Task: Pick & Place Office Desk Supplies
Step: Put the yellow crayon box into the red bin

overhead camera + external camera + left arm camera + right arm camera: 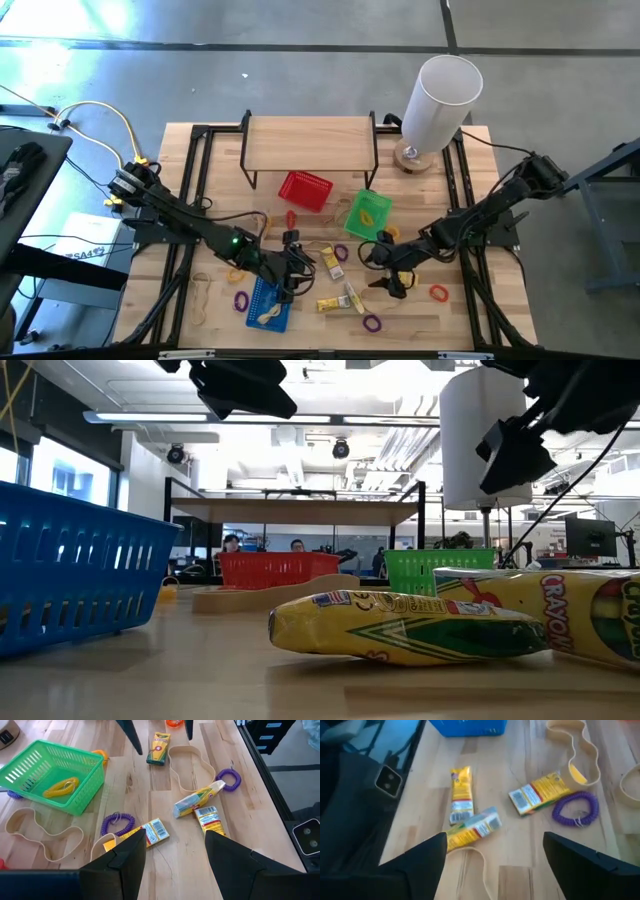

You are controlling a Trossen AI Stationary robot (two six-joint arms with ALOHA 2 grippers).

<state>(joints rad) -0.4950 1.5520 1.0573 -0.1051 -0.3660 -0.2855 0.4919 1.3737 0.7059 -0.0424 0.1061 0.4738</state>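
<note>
With its fingers spread wide and empty, the right gripper (392,283) hovers over the crayon packs (340,299) lying crossed on the table (470,310), so closing there could catch both packs or the tan band (479,865) beside them.

Left claw (292,268) and right claw (392,284) both gape, empty.

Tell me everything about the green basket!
The green basket is a small bright green plastic box with slotted sides and an open top. It stands upright on the wooden table, by the low shelf's foot. One yellow coiled loop lies inside. Neither gripper touches it; a purple loop peeks out beside it.
</note>
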